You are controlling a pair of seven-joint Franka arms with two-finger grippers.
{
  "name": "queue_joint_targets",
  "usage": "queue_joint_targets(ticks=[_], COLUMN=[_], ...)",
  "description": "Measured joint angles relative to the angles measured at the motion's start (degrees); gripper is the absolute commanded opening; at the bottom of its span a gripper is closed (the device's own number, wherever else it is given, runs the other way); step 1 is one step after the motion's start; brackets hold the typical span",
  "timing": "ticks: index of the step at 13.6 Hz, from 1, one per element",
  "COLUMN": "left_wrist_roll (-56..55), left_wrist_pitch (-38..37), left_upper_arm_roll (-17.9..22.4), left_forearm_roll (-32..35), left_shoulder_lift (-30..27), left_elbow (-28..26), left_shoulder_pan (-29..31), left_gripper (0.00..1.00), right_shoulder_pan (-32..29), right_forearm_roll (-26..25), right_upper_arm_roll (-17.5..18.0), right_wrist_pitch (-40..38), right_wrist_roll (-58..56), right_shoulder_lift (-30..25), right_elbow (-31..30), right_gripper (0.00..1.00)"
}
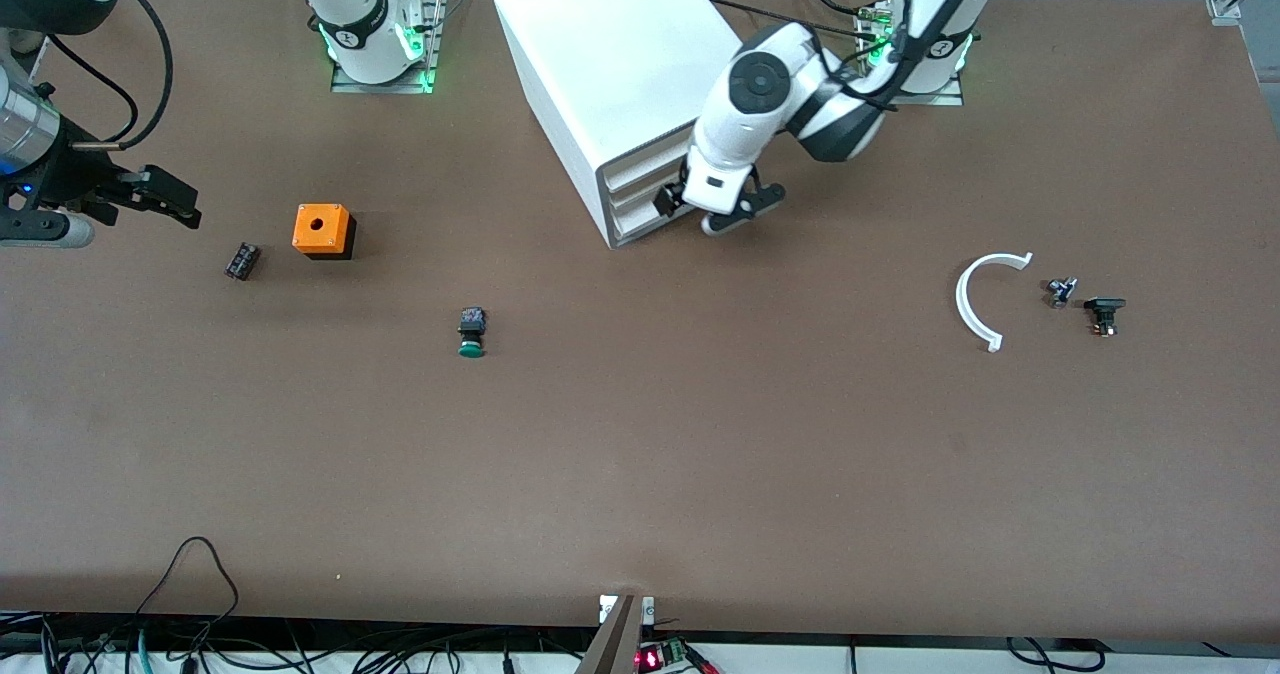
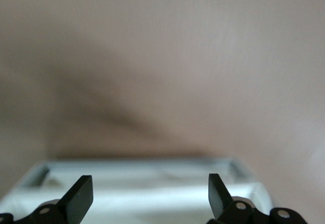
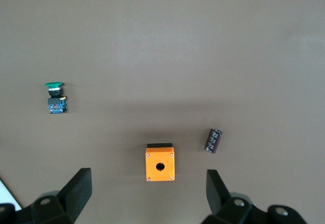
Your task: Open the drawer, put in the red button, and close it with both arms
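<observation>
The white cabinet point(image 1: 610, 64) stands near the arms' bases, its three drawer fronts point(image 1: 640, 194) turned toward the left arm's end. All three drawers look pushed in. My left gripper point(image 1: 705, 206) is right in front of the drawers and open. In the left wrist view the left gripper point(image 2: 151, 196) has a white drawer edge point(image 2: 152, 181) between its spread fingers. My right gripper point(image 1: 180, 202) waits open and empty above the table at the right arm's end. In the right wrist view the right gripper point(image 3: 150, 191) is open. The red button is out of view.
An orange box with a hole point(image 1: 323, 230) point(image 3: 160, 162), a dark cylinder point(image 1: 242, 260) point(image 3: 214, 140) and a green-capped button point(image 1: 471, 333) point(image 3: 56, 98) lie toward the right arm's end. A white arc point(image 1: 975, 299), a small metal part point(image 1: 1060, 291) and a black part point(image 1: 1104, 314) lie toward the left arm's end.
</observation>
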Motion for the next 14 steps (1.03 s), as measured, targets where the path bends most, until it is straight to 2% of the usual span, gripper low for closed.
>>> queue_joint_targets(ticks=[4, 6, 8, 11, 14], left_wrist_roll=[2.97, 14.32, 27.40, 46.33, 56.61], left_wrist_pitch=[-0.11, -2.29, -8.86, -23.32, -34.21], left_upper_arm_roll=[7.52, 10.45, 14.77, 21.88, 26.79], left_forearm_roll=[0.23, 0.38, 0.37, 0.36, 0.36], left_shoulder_lift=[-4.92, -6.62, -8.20, -9.87, -11.98], left_elbow=[5.23, 6.71, 9.10, 17.65, 24.11], left_shoulder_pan=[6.46, 8.27, 9.23, 10.01, 10.19], left_gripper=[1.00, 1.00, 1.00, 1.00, 1.00], right_shoulder_pan=[-0.07, -0.06, -0.05, -0.06, -0.07], right_forearm_roll=[0.04, 0.04, 0.04, 0.04, 0.04], right_upper_arm_roll=[-0.33, -0.32, -0.31, -0.32, -0.34], right_wrist_pitch=[-0.09, -0.08, -0.11, -0.17, -0.52], right_wrist_roll=[0.06, 0.06, 0.06, 0.07, 0.07], right_shoulder_lift=[-0.30, -0.98, -1.63, -1.76, -1.74], right_elbow=[0.03, 0.32, 0.69, 0.70, 0.68], right_gripper=[1.00, 1.00, 1.00, 1.00, 1.00])
